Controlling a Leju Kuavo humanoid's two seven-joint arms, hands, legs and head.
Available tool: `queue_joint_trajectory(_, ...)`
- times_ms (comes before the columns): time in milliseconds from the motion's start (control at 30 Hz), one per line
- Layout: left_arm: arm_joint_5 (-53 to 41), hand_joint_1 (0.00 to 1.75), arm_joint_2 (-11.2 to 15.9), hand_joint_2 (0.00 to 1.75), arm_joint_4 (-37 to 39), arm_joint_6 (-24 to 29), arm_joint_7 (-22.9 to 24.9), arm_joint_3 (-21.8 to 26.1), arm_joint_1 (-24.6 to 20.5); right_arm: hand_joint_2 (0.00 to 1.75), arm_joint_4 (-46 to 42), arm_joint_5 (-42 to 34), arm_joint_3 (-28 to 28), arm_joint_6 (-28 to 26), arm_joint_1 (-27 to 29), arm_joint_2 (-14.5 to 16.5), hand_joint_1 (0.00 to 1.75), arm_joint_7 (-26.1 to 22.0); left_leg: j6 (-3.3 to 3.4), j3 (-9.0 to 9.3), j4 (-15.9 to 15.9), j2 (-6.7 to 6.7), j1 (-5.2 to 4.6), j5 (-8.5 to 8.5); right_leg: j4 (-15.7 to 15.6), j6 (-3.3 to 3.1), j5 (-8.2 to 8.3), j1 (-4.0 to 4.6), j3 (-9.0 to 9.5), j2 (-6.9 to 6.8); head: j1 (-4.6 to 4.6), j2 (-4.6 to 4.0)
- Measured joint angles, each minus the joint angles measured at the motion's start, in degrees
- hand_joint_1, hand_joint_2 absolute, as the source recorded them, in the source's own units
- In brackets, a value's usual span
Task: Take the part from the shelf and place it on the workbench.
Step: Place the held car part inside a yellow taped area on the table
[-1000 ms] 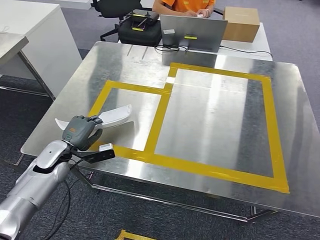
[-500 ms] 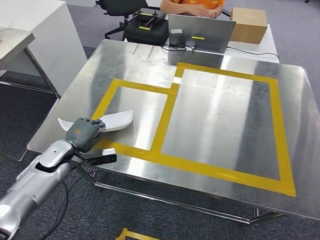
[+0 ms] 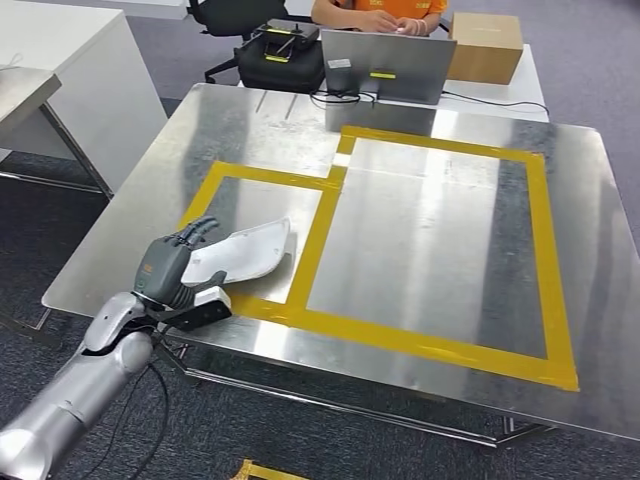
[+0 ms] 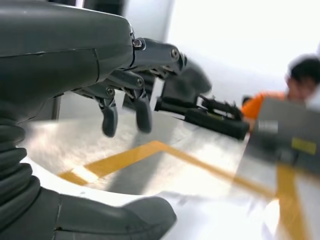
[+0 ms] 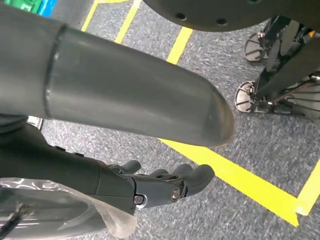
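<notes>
Steel workbench (image 3: 423, 250) bears the white part (image 3: 241, 252); left robot hand (image 3: 167, 268) is open at it.

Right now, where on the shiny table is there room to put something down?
The big yellow-taped square on the right is bare metal inside. The small taped box on the left is crowded: the white part lies there with the left hand at it. The far edge has a laptop and cables.

Brushed glossy metal workbench (image 3: 453, 230); smooth white plastic part (image 3: 241, 254); matt grey plastic left hand (image 3: 167, 268); rough carpet floor (image 5: 260, 130).
</notes>
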Motion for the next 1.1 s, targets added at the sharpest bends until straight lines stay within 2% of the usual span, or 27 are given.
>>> queue_joint_trajectory(33, 3.8, 0.00, -0.8, 0.00, -1.8, 0.0, -0.8, 1.7, 1.1, 0.00, 0.0, -0.1, 0.0, 0.0, 0.0, 0.0, 0.00, 0.0, 0.20, 0.91, -2.0, 0.01, -0.19, 0.40, 0.0, 0.26, -0.04, 0.00, -0.05, -0.02, 0.01, -0.01)
queue_joint_trajectory(133, 13.6, 0.00, -3.8, 0.00, -9.1, 0.2, -1.9, 6.9, 5.0, 0.00, 0.1, -0.8, 0.0, -0.3, 0.2, 0.1, 0.00, 0.1, 0.77, 1.27, -3.2, 0.03, -0.31, 0.41, 0.0, 1.24, -0.19, -0.12, -0.26, -0.06, 0.02, 0.00)
queue_joint_trajectory(167, 16.4, 0.00, -4.9, 0.00, -11.8, 0.3, -2.0, 8.7, 6.2, 0.00, 0.1, -1.0, -0.1, -0.4, 0.3, 0.1, 0.00, 0.1, 1.09, 1.39, -3.4, 0.06, -0.19, 0.56, 0.6, 1.54, -0.75, -0.13, -0.58, -0.10, 0.07, 0.00)
queue_joint_trajectory(200, 18.4, 0.00, -5.9, 0.00, -14.1, 0.4, -2.0, 10.2, 7.1, 0.00, 0.1, -1.1, -0.1, -0.5, 0.3, 0.2, 0.00, 0.2, 1.39, 1.49, -3.7, 0.10, -0.02, 0.73, 2.2, 1.82, -1.89, -0.13, -1.39, -0.13, 0.18, -0.01)
queue_joint_trajectory(233, 19.8, 0.00, -6.7, 0.00, -16.1, 0.4, -2.0, 11.5, 7.8, 0.00, 0.1, -1.1, -0.1, -0.6, 0.4, 0.2, 0.00, 0.2, 1.57, 1.55, -3.8, 0.15, 0.06, 0.82, 5.2, 2.05, -3.59, -0.21, -2.80, -0.17, 0.26, -0.01)
queue_joint_trajectory(300, 21.5, 0.00, -7.9, 0.00, -19.0, 0.4, -2.0, 13.4, 9.1, 0.00, 0.1, -1.2, -0.2, -0.7, 0.4, 0.3, 0.00, 0.3, 1.73, 1.52, -3.8, 0.18, 0.04, 0.81, 13.1, 2.49, -7.16, -0.42, -6.47, -0.22, 0.40, -0.01)
queue_joint_trajectory(333, 22.4, 0.00, -8.4, 0.00, -20.1, 0.3, -2.2, 14.1, 9.7, 0.00, 0.2, -1.3, -0.2, -0.7, 0.5, 0.4, 0.00, 0.4, 1.73, 1.52, -3.8, 0.19, 0.03, 0.80, 15.9, 2.67, -7.93, -0.53, -7.82, -0.23, 0.39, -0.01)
queue_joint_trajectory(367, 23.6, 0.00, -8.8, 0.00, -21.1, 0.3, -2.4, 14.7, 10.3, 0.00, 0.2, -1.3, -0.2, -0.8, 0.5, 0.4, 0.00, 0.4, 1.71, 1.52, -3.8, 0.18, 0.04, 0.78, 16.5, 2.83, -7.61, -0.63, -8.19, -0.27, 0.41, -0.01)
queue_joint_trajectory(400, 25.4, 0.00, -9.3, 0.00, -21.9, 0.3, -2.7, 15.4, 10.9, 0.00, 0.2, -1.5, -0.3, -0.9, 0.6, 0.4, 0.00, 0.5, 1.65, 1.55, -3.8, 0.16, 0.09, 0.73, 14.7, 2.94, -6.18, -0.73, -7.32, -0.31, 0.41, -0.01)
queue_joint_trajectory(467, 29.8, 0.00, -10.5, 0.00, -23.8, 0.8, -3.3, 17.0, 11.8, 0.00, 0.2, -1.7, -0.5, -1.3, 0.5, 0.5, 0.00, 0.5, 1.28, 1.59, -3.5, 0.08, 0.13, 0.50, 6.5, 3.12, -2.52, -0.94, -3.16, -0.45, 0.44, -0.01)
queue_joint_trajectory(500, 32.2, 0.00, -11.1, 0.00, -24.7, 1.2, -3.4, 17.9, 12.2, 0.00, 0.2, -1.9, -0.6, -1.6, 0.5, 0.7, 0.00, 0.6, 1.00, 1.54, -3.3, 0.04, 0.06, 0.35, 3.0, 2.97, -1.34, -0.99, -1.22, -0.40, 0.45, 0.00)
queue_joint_trajectory(533, 34.5, 0.00, -11.8, 0.00, -25.6, 2.1, -3.6, 18.7, 12.6, 0.00, 0.2, -2.0, -0.8, -1.9, 0.4, 0.9, 0.00, 0.7, 0.70, 1.47, -3.1, 0.02, -0.04, 0.29, 0.9, 2.76, -0.84, -0.99, 0.00, -0.34, 0.44, 0.00)
queue_joint_trajectory(633, 39.9, 0.00, -13.6, 0.00, -27.5, 5.4, -4.4, 20.5, 13.6, 0.00, 0.2, -2.1, -1.5, -2.6, 0.6, 1.4, 0.00, 1.3, 0.01, 1.30, -2.7, -0.03, -0.01, 0.27, 0.3, 1.77, -0.64, -0.80, 0.49, -0.23, 0.39, -0.01)
queue_joint_trajectory(700, 41.9, 0.00, -14.2, 0.00, -28.4, 7.4, -5.2, 21.0, 13.9, 0.00, 0.2, -2.1, -1.7, -2.9, 0.6, 1.6, 0.00, 1.5, -0.44, 0.60, -0.7, -0.01, 0.17, -1.48, 0.1, 1.08, -0.35, -0.84, 0.47, -0.35, 0.27, -0.01)
queue_joint_trajectory(733, 42.4, 0.00, -14.4, 0.00, -28.7, 8.1, -5.5, 21.1, 14.0, 0.00, 0.2, -2.1, -1.9, -3.0, 0.6, 1.7, 0.00, 1.6, -0.68, -0.41, 1.9, 0.00, 0.23, -3.28, 0.0, 0.78, -0.23, -0.88, 0.41, -0.43, 0.20, -0.01)
queue_joint_trajectory(800, 42.9, 0.00, -14.7, 0.00, -29.1, 9.1, -6.0, 21.1, 14.3, 0.00, 0.2, -2.0, -2.1, -3.1, 0.6, 1.7, 0.00, 1.6, -0.98, -3.30, 9.5, 0.02, 0.28, -7.32, 0.0, 0.37, -0.08, -0.75, 0.15, -0.56, 0.07, -0.01)
queue_joint_trajectory(833, 43.0, 0.00, -14.8, 0.00, -29.2, 9.4, -6.1, 21.2, 14.5, 0.00, 0.2, -2.0, -2.3, -3.1, 0.6, 1.8, 0.00, 1.7, -1.01, -4.39, 12.5, 0.02, 0.30, -8.50, 0.0, 0.27, 0.03, -0.67, -0.03, -0.59, 0.06, -0.01)
queue_joint_trajectory(867, 43.1, 0.00, -14.9, 0.00, -29.2, 9.6, -6.2, 21.2, 14.7, 0.00, 0.2, -1.9, -2.4, -3.1, 0.6, 1.8, 0.00, 1.7, -0.95, -4.63, 13.7, 0.02, 0.31, -8.65, 0.1, 0.18, 0.18, -0.60, -0.22, -0.61, 0.05, -0.01)
queue_joint_trajectory(900, 43.1, 0.00, -15.0, 0.00, -29.3, 9.7, -6.3, 21.2, 14.9, 0.00, 0.2, -1.9, -2.5, -3.1, 0.6, 1.8, 0.00, 1.8, -0.79, -3.79, 12.5, 0.02, 0.30, -7.76, 0.1, 0.16, 0.34, -0.53, -0.41, -0.60, 0.06, -0.01)
queue_joint_trajectory(967, 42.9, 0.00, -15.3, 0.00, -29.5, 10.0, -6.7, 21.2, 14.9, 0.00, 0.2, -1.9, -2.6, -3.1, 0.6, 1.9, 0.00, 1.9, -0.28, 0.47, 5.2, 0.02, 0.24, -4.41, 0.1, 0.34, 0.71, -0.45, -0.66, -0.58, 0.07, -0.01)
queue_joint_trajectory(1000, 42.7, 0.00, -15.4, 0.00, -29.7, 10.2, -6.9, 21.1, 14.9, 0.00, 0.2, -1.9, -2.7, -3.1, 0.5, 2.0, 0.00, 1.9, -0.05, 2.61, 1.2, 0.00, 0.14, -3.21, 0.2, 0.53, 0.88, -0.34, -0.80, -0.57, 0.08, -0.01)
queue_joint_trajectory(1033, 42.4, 0.00, -15.5, 0.00, -29.8, 10.6, -7.2, 21.1, 14.9, 0.00, 0.2, -1.9, -2.8, -3.1, 0.5, 2.1, 0.00, 1.9, 0.13, 3.99, -1.5, -0.02, 0.02, -2.53, 0.2, 0.81, 1.10, -0.28, -0.96, -0.59, 0.10, -0.01)
queue_joint_trajectory(1100, 42.0, 0.00, -15.8, 0.00, -30.0, 11.6, -7.8, 21.1, 14.8, 0.00, 0.2, -1.8, -2.9, -3.1, 0.5, 2.2, 0.00, 2.1, 0.45, 4.50, -3.1, -0.06, -0.25, -2.25, 0.3, 1.49, 1.61, -0.25, -1.31, -0.63, 0.13, -0.01)
